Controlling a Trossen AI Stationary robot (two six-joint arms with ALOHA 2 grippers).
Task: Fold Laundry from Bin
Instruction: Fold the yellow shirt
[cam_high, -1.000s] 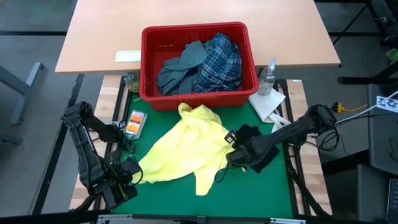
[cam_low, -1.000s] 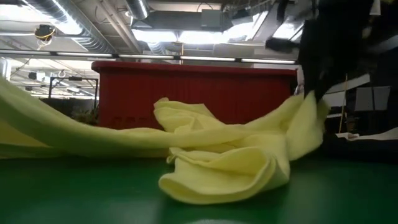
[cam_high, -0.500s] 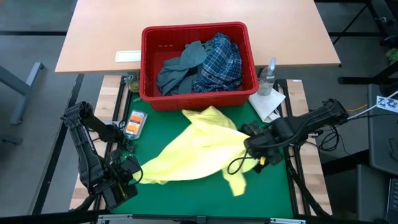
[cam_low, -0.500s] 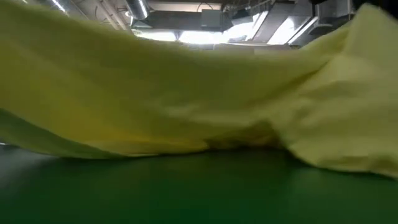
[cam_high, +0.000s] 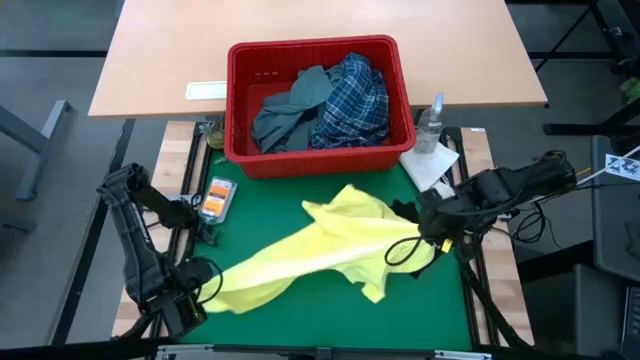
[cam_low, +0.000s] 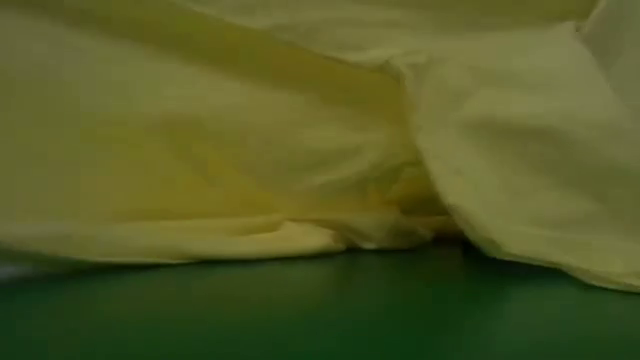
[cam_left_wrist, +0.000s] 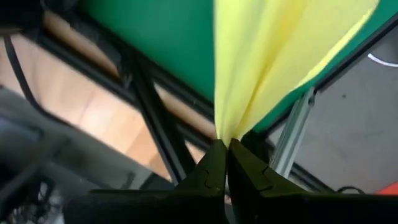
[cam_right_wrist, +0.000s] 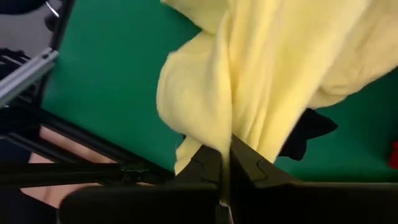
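**Right gripper clamped on yellow garment, cloth stretched across the mat**

The right gripper (cam_right_wrist: 225, 163) is seen pinched on one end of the yellow garment (cam_high: 330, 248), while the left gripper (cam_left_wrist: 225, 157) is clenched on the opposite corner at the green mat's (cam_high: 300, 310) near left edge. The cloth is drawn taut between them, below the red bin (cam_high: 318, 160). A corner could be yanked free if the stretch is overdone, or loose folds bunched underneath. No writing can be read.

The small garment (cam_high: 325, 245) is yellow. The mat (cam_high: 300, 325) is green. The bin (cam_high: 300, 160) is red. Inside, a shirt (cam_high: 355, 100) is blue-and-white plaid, another garment (cam_high: 290, 105) grey-blue.
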